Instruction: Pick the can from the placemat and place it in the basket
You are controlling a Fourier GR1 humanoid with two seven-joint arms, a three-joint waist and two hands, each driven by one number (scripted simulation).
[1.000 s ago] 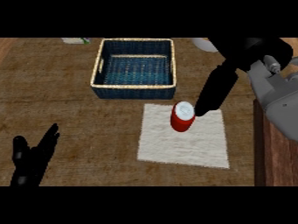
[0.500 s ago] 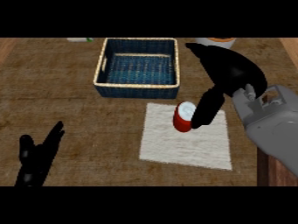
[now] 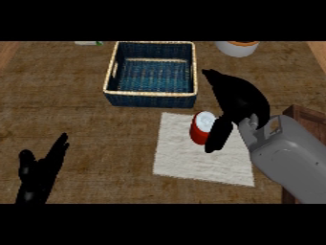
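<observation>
- The red can (image 3: 202,128) with its white top stands on the white placemat (image 3: 201,160), near the mat's 12 o'clock edge, slightly tilted as far as the view shows
- The right hand (image 3: 234,100) sits at the can's 3 o'clock side; its dark palm arches over the can's 1 o'clock and one finger runs down along the can's right flank, touching or just beside it
- The fingers look partly curled round the can, but whether they have closed on it I cannot tell, since the palm hides the far side
- The left hand (image 3: 39,171) rests apart and open, fingers up, at 7 o'clock of the view
- The blue woven basket (image 3: 112,76) lies at 11 o'clock from the can, close to the mat's top edge, nothing visible inside
- A white bowl (image 3: 236,48) with an orange rim sits at the counter's 1 o'clock, well apart from the can
- Risk: contact seems one-sided, so closing or lifting now could push the can toward 9 o'clock and topple it on the mat
- Risk: a low carry toward 11 o'clock could clip the basket's near rim, so the can needs height first
- Risk: the soft mat may drag or bunch if the can is slid and not lifted
</observation>
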